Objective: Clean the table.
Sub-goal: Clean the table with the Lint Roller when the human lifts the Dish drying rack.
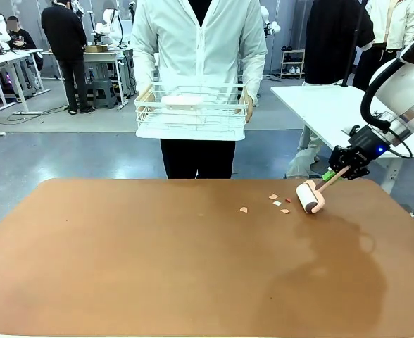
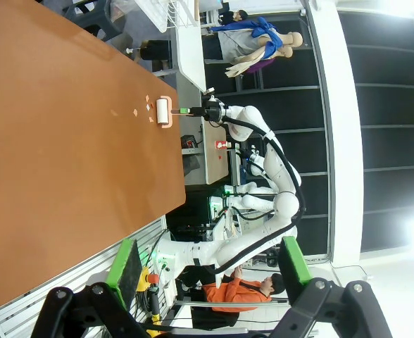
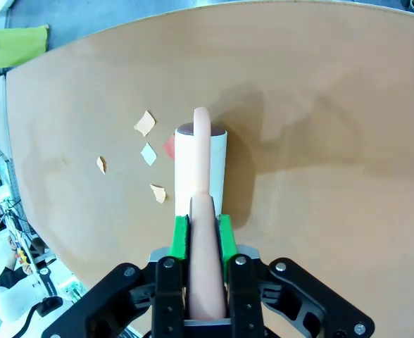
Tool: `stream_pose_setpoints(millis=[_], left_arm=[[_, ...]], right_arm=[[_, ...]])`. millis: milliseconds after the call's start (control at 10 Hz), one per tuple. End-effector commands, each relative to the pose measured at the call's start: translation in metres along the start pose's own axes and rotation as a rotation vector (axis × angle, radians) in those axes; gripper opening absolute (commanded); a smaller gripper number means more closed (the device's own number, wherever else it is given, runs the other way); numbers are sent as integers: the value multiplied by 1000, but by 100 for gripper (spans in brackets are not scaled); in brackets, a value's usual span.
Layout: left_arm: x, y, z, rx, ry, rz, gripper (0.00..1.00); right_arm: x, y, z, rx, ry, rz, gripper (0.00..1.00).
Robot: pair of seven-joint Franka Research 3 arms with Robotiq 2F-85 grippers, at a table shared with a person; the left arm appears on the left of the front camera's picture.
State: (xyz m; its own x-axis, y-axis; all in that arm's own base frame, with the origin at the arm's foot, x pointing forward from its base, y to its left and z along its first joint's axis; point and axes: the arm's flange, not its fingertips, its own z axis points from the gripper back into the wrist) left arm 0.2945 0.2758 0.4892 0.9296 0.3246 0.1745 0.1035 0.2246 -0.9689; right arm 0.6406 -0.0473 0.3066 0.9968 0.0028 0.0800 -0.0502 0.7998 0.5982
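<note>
Table point(image 1: 122, 267): rigid, matte, likely unmovable. Lint roller point(image 1: 310, 196), centre right: probably light; right gripper point(image 1: 331, 174) clamped on its handle. Left gripper point(image 2: 208, 264): spread wide, empty.

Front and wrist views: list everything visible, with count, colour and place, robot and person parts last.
table: one, terracotta, across the foreground.
lint roller: one, white roll, pink handle, on the table's far right.
paper scraps: five, mostly pale orange, one red, just left of the roller.
wire rack: one, white, held beyond the far edge.
white table: one, behind at right.
person: one, white jacket, far side, holding the rack.
right gripper: black, green pads, shut on the roller's handle.
left gripper: black, green pads, open, empty.
</note>
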Motion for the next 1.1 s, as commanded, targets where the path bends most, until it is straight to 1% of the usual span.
stream_pose_setpoints(millis=[0, 200, 500, 1000], left_arm=[[-2, -1, 3, -2, -4, -2, 100], [-2, -1, 3, -2, -4, -2, 100], [-2, -1, 3, -2, -4, -2, 100], [-2, -1, 3, -2, -4, -2, 100]], right_arm=[[10, -12, -20, -9, 40, -53, 21], [6, -12, -29, 5, 52, -42, 21], [8, -2, -64, 27, 135, -53, 21], [-12, 51, -145, 91, 253, -56, 21]])
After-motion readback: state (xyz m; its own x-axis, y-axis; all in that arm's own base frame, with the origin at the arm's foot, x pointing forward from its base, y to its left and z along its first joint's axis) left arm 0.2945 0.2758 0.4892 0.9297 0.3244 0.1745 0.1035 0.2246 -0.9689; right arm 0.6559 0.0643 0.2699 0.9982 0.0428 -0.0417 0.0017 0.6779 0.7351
